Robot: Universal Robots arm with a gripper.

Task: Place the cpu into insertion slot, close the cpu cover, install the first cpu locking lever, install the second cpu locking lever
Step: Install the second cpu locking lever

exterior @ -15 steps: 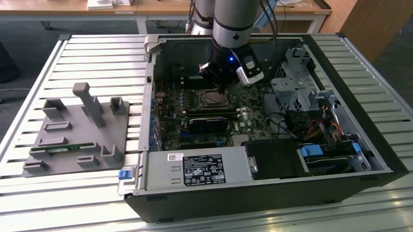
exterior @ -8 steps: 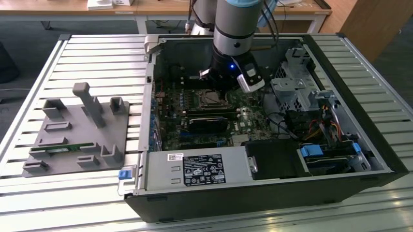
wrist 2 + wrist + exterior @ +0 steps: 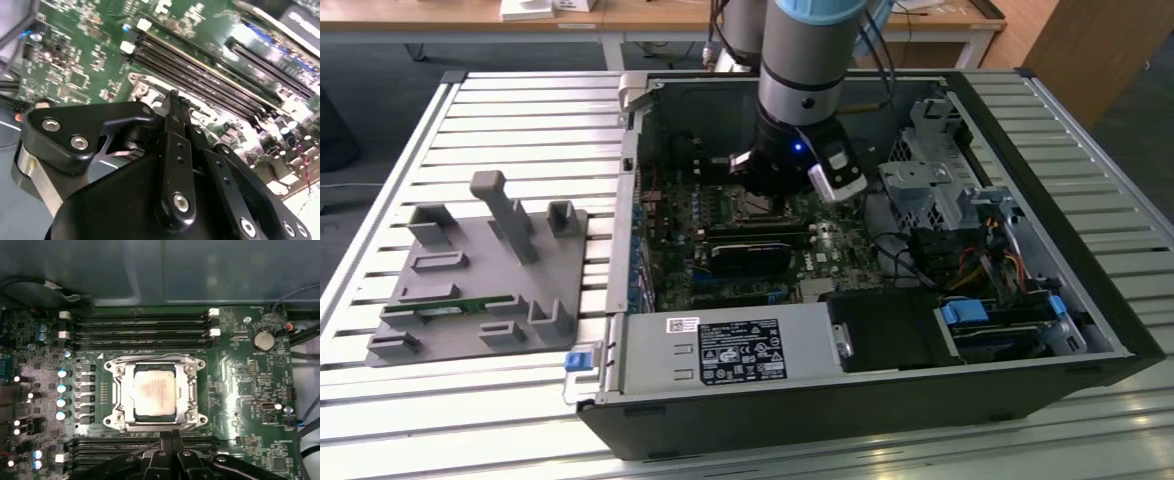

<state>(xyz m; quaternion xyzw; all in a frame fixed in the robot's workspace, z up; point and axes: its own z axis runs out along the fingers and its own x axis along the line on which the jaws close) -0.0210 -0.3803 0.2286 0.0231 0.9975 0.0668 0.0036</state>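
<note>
1. The cpu (image 3: 154, 391) sits in the insertion slot (image 3: 119, 399), silver top facing up. In the first wrist view the cpu cover (image 3: 131, 393) appears to lie down around it as a metal frame, its window showing the chip.
2. My fingers (image 3: 172, 436) hang just beside the socket's edge, on the side facing the long black memory slots (image 3: 140, 325)'s opposite bank. In both wrist views the two tips stand pressed together, nothing between them. I am carrying nothing.
3. Whether the tips touch the board or a lever, I cannot tell; the tips hide the spot beneath them.
4. Risk: closed tips driven down off-target would land on the green motherboard (image 3: 245, 380) or the nearby slot clips, scraping components. Cause: the lever wire is thin and close to the frame.
5. Risk: pushing a lever sideways without hooking it under its tab would let it spring back, leaving the cover unclamped.
6. Risk: a cover not fully flat would bind the lever and load the chip unevenly.
7. In the exterior view, my arm reaches into the open computer case (image 3: 1067, 300), cables close alongside; a snag is possible.
</note>
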